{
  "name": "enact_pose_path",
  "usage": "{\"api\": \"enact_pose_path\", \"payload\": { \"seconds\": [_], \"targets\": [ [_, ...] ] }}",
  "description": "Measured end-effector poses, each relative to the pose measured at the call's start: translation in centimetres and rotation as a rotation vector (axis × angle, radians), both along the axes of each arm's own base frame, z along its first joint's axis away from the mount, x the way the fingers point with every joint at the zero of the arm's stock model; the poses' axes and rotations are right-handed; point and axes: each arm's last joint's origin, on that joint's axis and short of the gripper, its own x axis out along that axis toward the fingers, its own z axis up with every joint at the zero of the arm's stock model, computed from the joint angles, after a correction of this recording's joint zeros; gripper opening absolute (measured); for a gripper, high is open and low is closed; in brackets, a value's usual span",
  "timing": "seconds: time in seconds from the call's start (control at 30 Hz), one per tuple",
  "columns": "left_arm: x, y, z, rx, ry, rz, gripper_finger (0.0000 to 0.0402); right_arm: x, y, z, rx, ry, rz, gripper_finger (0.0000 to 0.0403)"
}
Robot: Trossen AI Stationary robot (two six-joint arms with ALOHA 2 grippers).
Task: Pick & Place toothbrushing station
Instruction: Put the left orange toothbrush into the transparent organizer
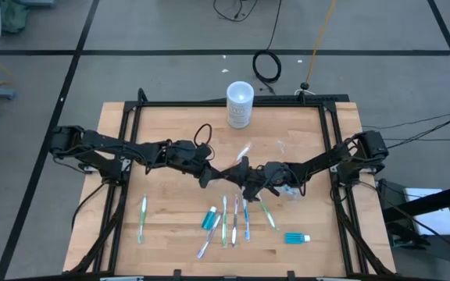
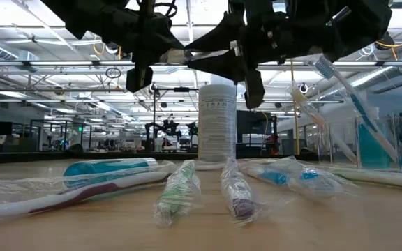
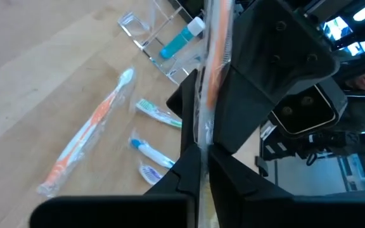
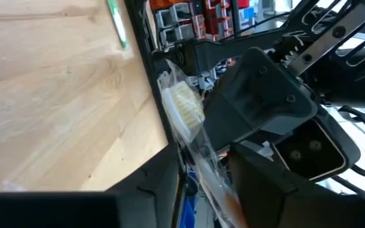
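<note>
High view: wrapped toothbrush lies diagonal between grippers.

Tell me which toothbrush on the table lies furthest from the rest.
The green toothbrush on the left side of the table, lying alone; the other loose toothbrushes cluster near the middle, below the two end effectors.

My desk is pale wood with a smooth, matt grain. The toothbrushes lie in crinkled, glossy clear plastic wrap, and the teal tube looks like shiny plastic. My left tool and right tool are matt black plastic.
</note>
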Motion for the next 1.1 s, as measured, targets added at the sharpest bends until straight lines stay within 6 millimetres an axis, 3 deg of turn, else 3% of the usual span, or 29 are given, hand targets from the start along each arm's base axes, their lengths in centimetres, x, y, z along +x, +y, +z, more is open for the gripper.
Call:
{"api": "enact_pose_path", "payload": {
  "seconds": [0.23, 0.37, 0.67, 0.9, 1.0, 1.1],
  "targets": [
    [0.0, 0.0, -0.1, -0.013, 0.01, 0.004, 0.0015, -0.1, 0.0, -0.1, -0.002, 0.008, -0.006, 0.0042],
    [-0.1, 0.0, -0.2, -0.01, 0.015, -0.001, 0.0038, -0.1, 0.0, -0.2, -0.019, 0.017, -0.003, 0.0013],
    [-0.1, 0.4, -0.1, 0.048, 0.004, -0.013, 0.0116, -0.1, 0.0, -0.5, 0.007, 0.047, -0.003, 0.0005],
    [0.2, 2.0, 0.6, 0.092, -0.069, 0.026, 0.0131, -0.5, 1.9, -0.7, 0.074, 0.078, 0.049, 0.0005],
    [0.2, 2.7, 0.7, 0.142, -0.093, 0.029, 0.0131, -0.6, 2.9, 0.6, 0.122, -0.036, 0.075, 0.0005],
    [0.1, 3.4, 0.7, 0.163, -0.088, 0.044, 0.0131, -1.3, 3.6, 3.2, 0.24, -0.235, 0.022, 0.0005]
  ]
}}
